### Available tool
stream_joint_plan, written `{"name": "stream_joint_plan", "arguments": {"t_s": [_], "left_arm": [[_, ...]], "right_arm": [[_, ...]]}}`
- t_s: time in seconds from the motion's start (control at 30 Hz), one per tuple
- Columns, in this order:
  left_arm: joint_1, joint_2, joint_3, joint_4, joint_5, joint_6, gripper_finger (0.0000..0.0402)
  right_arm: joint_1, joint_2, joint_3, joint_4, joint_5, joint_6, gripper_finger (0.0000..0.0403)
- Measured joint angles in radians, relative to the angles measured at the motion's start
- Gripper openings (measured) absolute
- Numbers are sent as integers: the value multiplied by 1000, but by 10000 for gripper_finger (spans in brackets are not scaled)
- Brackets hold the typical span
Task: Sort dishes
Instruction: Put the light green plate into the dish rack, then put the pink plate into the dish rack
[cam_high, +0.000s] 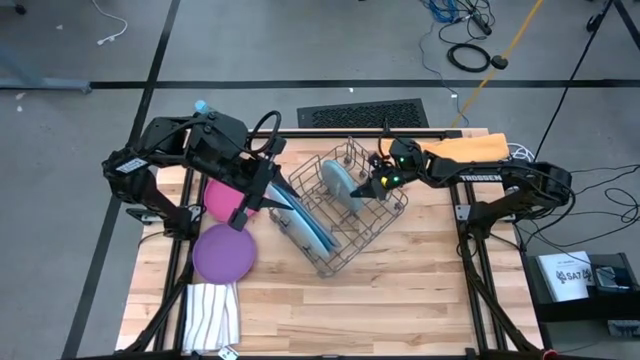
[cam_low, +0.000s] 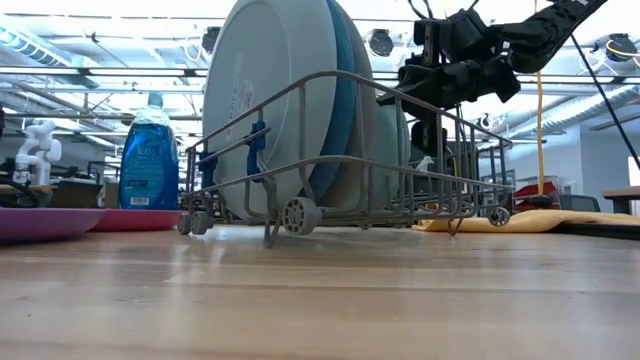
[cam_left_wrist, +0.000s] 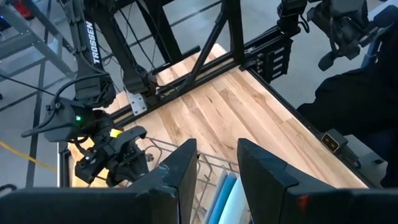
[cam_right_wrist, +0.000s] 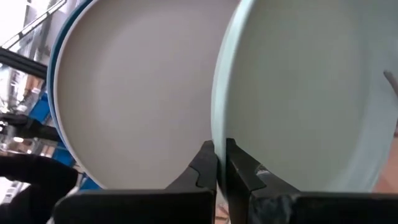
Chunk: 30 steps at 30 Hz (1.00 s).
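High view, left tool (cam_high: 262, 192): at the left end of the wire dish rack (cam_high: 345, 240), over the large plates; whether it pinches one cannot be told from above.
High view, right tool (cam_high: 372, 186): over the far side of the rack, beside the pale teal plate (cam_high: 336, 183) standing on edge inside.
High view, plates: magenta plate (cam_high: 222, 197) and purple plate (cam_high: 222, 252) lie flat on the surface (cam_high: 400, 290) left of the rack, overlapping; a striped cloth (cam_high: 212, 315) lies nearer the front edge.
Low view, rack: grey plate (cam_low: 262, 120) stands upright in front, a light blue plate (cam_low: 343, 110) just behind it; right tool (cam_low: 440, 85) hangs above the rack's far part.
Low view, background: a blue soap bottle (cam_low: 150, 155) stands behind the flat plates.
Left wrist view, left tool (cam_left_wrist: 216, 163): fingers (cam_left_wrist: 180, 171) part-spread, with plate edges showing below, possibly between them.
Right wrist view, right tool (cam_right_wrist: 219, 163): fingers pressed together, holding the rim of the pale teal plate (cam_right_wrist: 311, 93), the grey plate (cam_right_wrist: 137, 99) beside it.
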Motion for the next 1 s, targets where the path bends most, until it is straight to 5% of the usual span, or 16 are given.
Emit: {"name": "stream_joint_plan", "arguments": {"t_s": [0.37,0.73,1.0], "left_arm": [[0,0,0,-1,2,24,118],[-1,0,0,-5,30,24,118],[-1,0,0,-3,31,26,118]], "right_arm": [[8,-8,3,-24,-7,87,10],[24,-34,-8,-51,-9,91,170],[25,-77,-13,-25,-11,72,219]]}}
